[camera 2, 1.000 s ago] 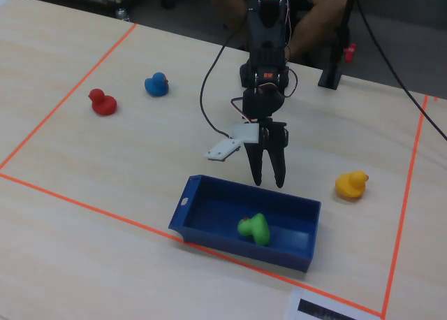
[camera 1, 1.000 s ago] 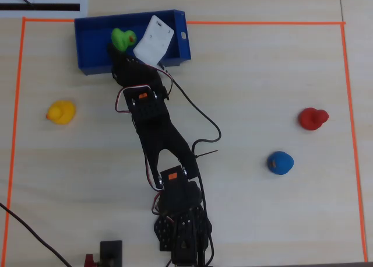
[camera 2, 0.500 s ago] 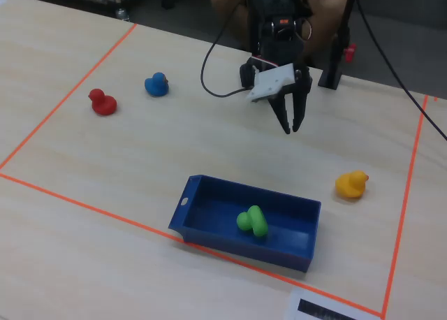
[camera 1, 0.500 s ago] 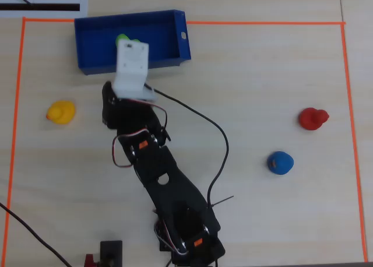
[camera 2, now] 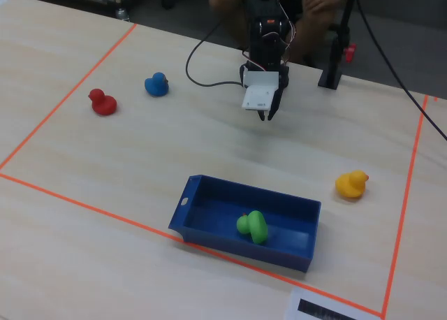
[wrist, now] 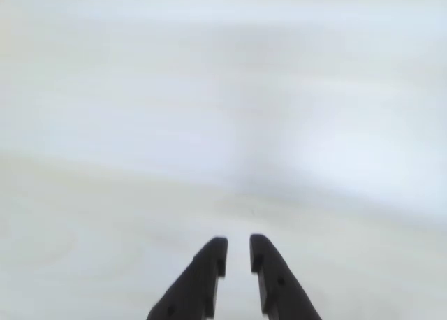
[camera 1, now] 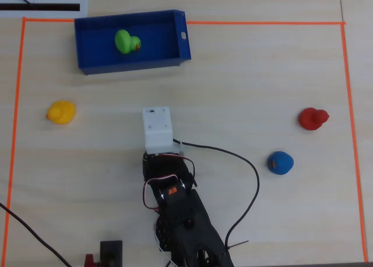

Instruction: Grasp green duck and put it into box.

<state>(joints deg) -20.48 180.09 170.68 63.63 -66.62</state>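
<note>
The green duck lies inside the dark blue box at the edge of the taped area; in the fixed view the duck sits near the middle of the box. My gripper hangs above bare table, well apart from the box. In the wrist view the gripper holds nothing, its two black fingers are almost together with a narrow slit between them, and only blurred pale table shows. In the overhead view the white wrist housing hides the fingers.
A yellow duck, a red duck and a blue duck stand on the table inside an orange tape border. A black cable loops beside the arm. A black post stands by the arm's base.
</note>
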